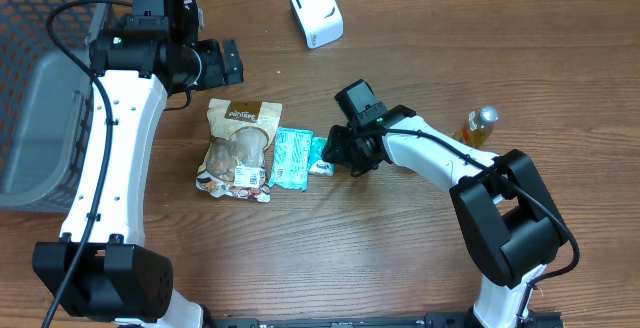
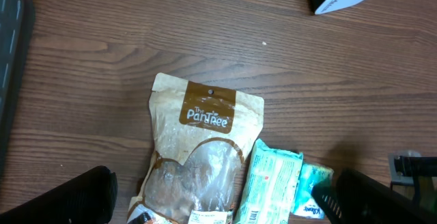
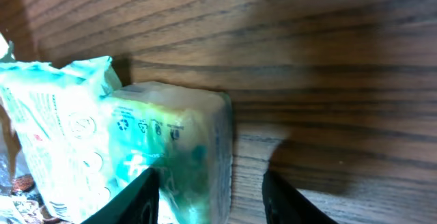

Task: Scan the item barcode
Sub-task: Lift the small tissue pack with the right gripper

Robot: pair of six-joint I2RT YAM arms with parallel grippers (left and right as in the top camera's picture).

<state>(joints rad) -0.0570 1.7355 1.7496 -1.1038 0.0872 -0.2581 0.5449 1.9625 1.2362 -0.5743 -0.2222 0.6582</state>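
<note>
1. My right claw [image 1: 336, 152] reaches left at frame centre, jaws half apart astride the end of the small tissue pack [image 1: 320, 156], not clamped.
2. My left claw [image 1: 228, 65], upper left, gapes wide, holding nothing.
3. Left of that pack: one larger teal pack [image 1: 292, 158], one snack bag [image 1: 240, 146]. Elsewhere: one scanner [image 1: 316, 12], one bottle [image 1: 480, 126], one basket [image 1: 40, 98].

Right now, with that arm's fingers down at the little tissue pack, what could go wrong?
The small tissue pack sits off-centre in the right gripper, close to one finger, so it might slip or twist when squeezed. It also lies against the larger teal pack, which could get dragged along.
</note>
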